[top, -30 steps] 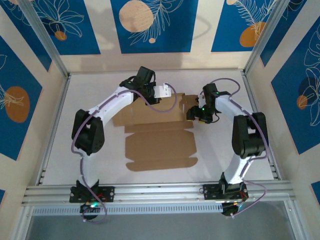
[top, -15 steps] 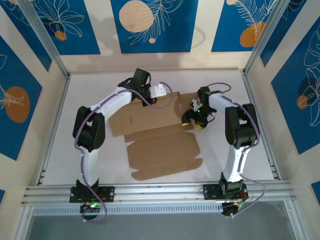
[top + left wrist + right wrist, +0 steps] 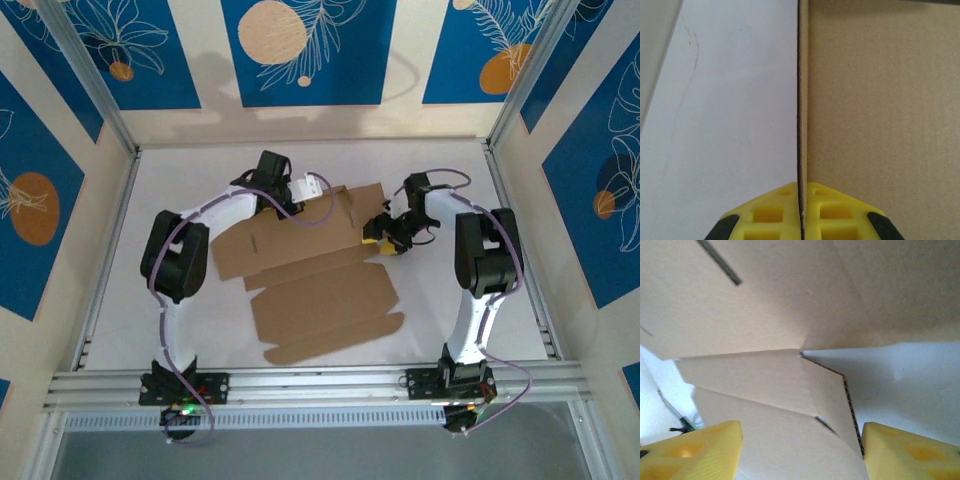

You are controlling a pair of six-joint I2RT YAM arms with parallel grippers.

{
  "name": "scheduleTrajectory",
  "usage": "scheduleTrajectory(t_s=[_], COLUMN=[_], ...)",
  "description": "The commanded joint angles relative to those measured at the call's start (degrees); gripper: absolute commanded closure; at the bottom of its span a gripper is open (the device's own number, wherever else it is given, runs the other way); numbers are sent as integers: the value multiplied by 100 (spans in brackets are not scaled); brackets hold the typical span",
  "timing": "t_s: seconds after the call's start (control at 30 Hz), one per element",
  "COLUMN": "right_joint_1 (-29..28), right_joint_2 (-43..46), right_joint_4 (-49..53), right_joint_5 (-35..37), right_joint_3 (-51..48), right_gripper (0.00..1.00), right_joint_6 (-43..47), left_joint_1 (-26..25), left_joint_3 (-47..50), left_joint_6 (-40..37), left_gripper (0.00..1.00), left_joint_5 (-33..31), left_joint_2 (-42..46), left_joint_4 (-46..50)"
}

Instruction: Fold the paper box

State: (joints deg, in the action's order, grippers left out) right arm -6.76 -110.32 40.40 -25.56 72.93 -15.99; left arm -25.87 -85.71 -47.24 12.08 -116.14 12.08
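Left end effector (image 3: 801,216) pinches paper box (image 3: 320,290) | right end effector (image 3: 800,440) spread | white table (image 3: 175,170) (blue-patterned walls (image 3: 310,50))

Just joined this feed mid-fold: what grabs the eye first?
The brown paper box lies mostly flat mid-table, its far right corner raised. The left hand pinches the box's far edge, shut on it. The right hand stands open astride a side flap on the box's right.
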Motion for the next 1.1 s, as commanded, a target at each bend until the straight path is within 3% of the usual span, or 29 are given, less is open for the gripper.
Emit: scheduleTrajectory(t_s=[0.0, 0.17, 0.3, 0.4, 0.57, 0.9, 1.07], right_joint_1=[167, 210, 212, 203, 80, -171, -208], right_joint_2=[353, 370, 655, 875, 995, 1041, 1235], right_joint_4=[-242, -241, -133, -120, 13, 148, -198], right_joint_5=[-494, -454, 414, 688, 523, 658, 364], right_joint_3=[-50, -36, -63, -122, -105, 8, -327], right_gripper=[37, 42, 44, 44, 46, 67, 61], right_joint_6=[-32, 20, 244, 377, 533, 335, 114], left_joint_1=[80, 384, 668, 711, 696, 619, 494], left_joint_3=[388, 1152, 1426, 1406, 1212, 1064, 895], left_joint_6=[340, 899, 1329, 1330, 1343, 1332, 1224], left_gripper=[100, 100, 100, 100, 100, 100, 100], left_joint_5=[592, 1733, 2165, 2109, 2070, 1554, 1154], left_joint_2=[569, 1107, 1318, 1370, 1327, 1312, 1243], left_joint_4=[-918, -1895, -2333, -2326, -2123, -1935, -1714])
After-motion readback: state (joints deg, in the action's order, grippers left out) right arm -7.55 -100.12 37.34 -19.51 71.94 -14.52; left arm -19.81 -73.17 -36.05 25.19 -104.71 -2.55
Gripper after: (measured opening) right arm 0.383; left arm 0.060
